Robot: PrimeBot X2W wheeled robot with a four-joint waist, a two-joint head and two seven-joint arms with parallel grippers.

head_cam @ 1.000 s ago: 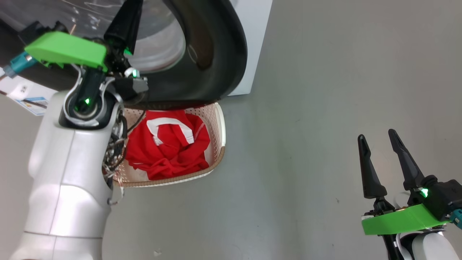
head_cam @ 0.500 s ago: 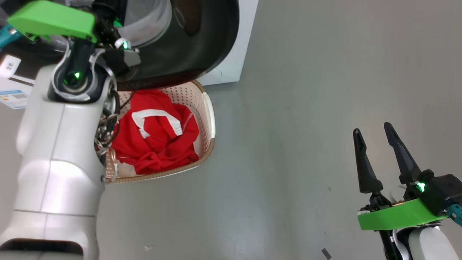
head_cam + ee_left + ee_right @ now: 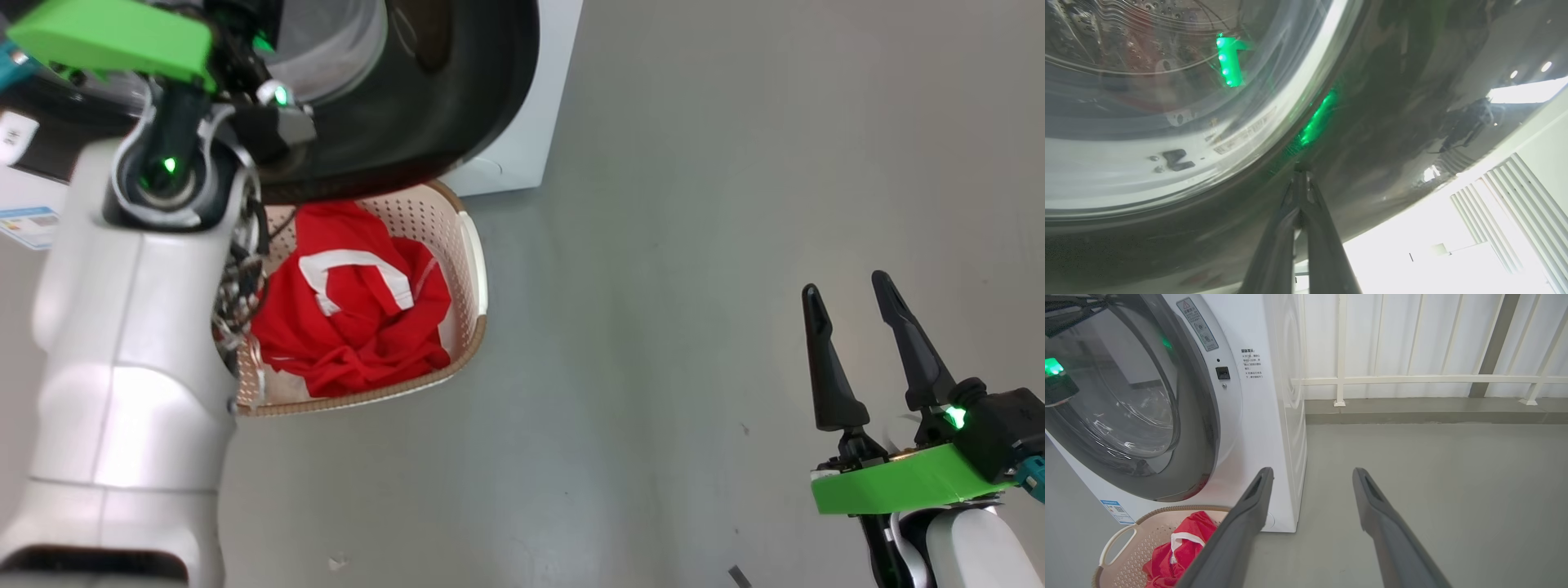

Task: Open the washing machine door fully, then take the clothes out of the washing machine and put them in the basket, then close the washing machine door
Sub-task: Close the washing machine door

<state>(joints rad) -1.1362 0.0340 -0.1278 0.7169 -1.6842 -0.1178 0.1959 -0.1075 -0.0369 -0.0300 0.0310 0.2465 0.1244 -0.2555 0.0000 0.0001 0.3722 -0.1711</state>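
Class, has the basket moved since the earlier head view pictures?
No. The basket keeps its place by the front corner of the washing machine; the camera shifted instead.

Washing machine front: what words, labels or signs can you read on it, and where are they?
"温馨提示:" heads the small black print on the washing machine; the lines under it are too small.
Grey sticker beside the washing machine door: a warning triangle, text too small.
Blue label sticker low on the front: too small.
Print on its glass: blurred.

Grey floor, white railing
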